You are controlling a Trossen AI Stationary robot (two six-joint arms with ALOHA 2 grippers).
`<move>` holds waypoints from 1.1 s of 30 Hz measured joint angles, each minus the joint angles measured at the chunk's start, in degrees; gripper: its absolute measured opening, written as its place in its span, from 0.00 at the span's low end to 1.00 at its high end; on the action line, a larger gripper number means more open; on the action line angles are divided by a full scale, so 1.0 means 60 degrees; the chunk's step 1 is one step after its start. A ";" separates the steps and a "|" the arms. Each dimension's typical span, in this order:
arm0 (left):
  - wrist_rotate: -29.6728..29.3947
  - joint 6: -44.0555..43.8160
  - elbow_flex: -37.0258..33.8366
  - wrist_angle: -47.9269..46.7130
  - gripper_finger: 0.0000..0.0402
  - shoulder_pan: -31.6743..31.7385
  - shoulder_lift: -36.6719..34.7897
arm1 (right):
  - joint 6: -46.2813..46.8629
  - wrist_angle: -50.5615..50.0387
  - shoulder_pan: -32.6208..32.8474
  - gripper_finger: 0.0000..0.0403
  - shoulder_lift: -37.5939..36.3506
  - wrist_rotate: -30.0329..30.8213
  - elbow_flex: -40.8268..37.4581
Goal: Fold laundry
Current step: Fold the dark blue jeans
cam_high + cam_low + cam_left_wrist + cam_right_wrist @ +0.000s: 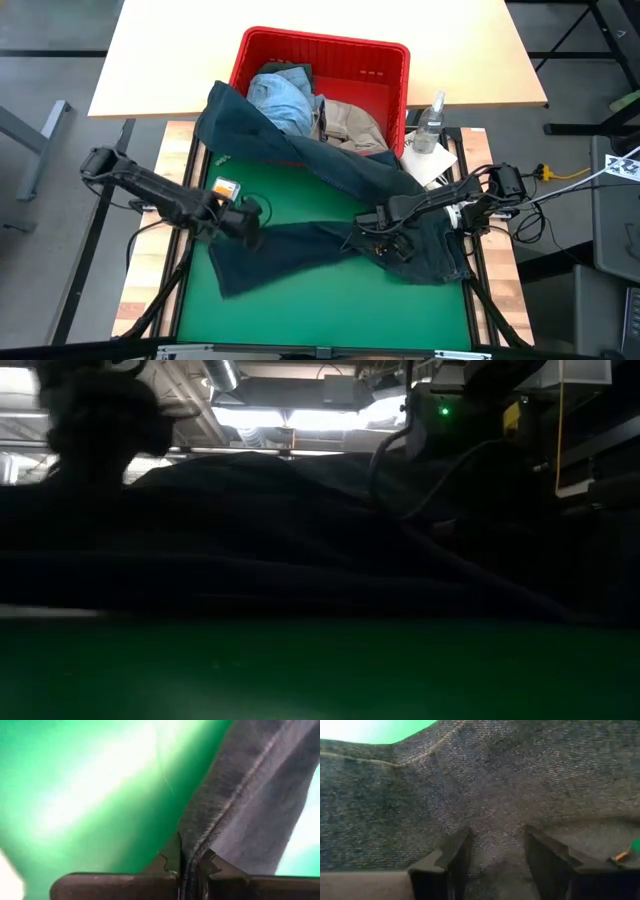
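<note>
Dark navy jeans (340, 200) lie spread on the green mat (320, 310). One leg runs up over the rim of the red basket (395, 60); the other leg (250, 262) reaches toward the table's left. In the low view the jeans (300, 560) are a dark mound. My left gripper (247, 226) is shut at the far edge of the left-reaching leg. My right gripper (377, 237) is open, low over the seat of the jeans (495, 795). Light blue denim (283, 98) and a beige khaki piece (350, 122) lie in the basket. My left gripper pinches the seamed edge of the jeans leg (200, 847) between its two fingers; the seam runs straight out from between them. The cloth beyond hangs in a fold, lifted off the mat. My right gripper comes down from above with its spread fingers (450, 860) against the denim, and a strip of cloth (495, 855) shows between them.
A clear spray bottle (432, 122) and a white cloth (430, 162) sit at the table's far right beside the basket. A small orange and white card (225, 187) lies on the mat near my left arm. Bare green mat spreads along the near edge.
</note>
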 joint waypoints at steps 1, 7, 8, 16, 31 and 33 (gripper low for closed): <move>-0.0251 0.0425 0.0450 -0.0632 0.01 0.0220 0.0000 | 0.0128 -0.0070 -0.0001 0.46 -0.0066 0.0026 -0.0018; -0.2290 0.2784 0.3035 -0.3317 0.00 0.1353 -0.0004 | 0.0411 -0.0217 -0.0256 0.46 -0.1114 0.0410 -0.0030; -0.2677 0.3206 0.3422 -0.3554 0.00 0.1495 -0.0005 | 0.0501 -0.0220 -0.0341 0.46 -0.1301 0.0414 -0.0030; -0.3896 0.5841 0.4661 -0.3538 0.00 0.1601 -0.0011 | 0.1258 -0.0896 -0.0542 0.46 -0.2175 0.0423 -0.0022; -0.0575 0.3480 0.1873 -0.1084 0.00 -0.1889 0.1196 | 0.1995 -0.1010 0.1763 0.46 -0.2314 0.0844 -0.0026; -0.0032 0.3469 0.1612 -0.0104 0.00 -0.2242 0.1511 | 0.2255 -0.0982 0.2021 0.46 -0.2314 0.0876 -0.0026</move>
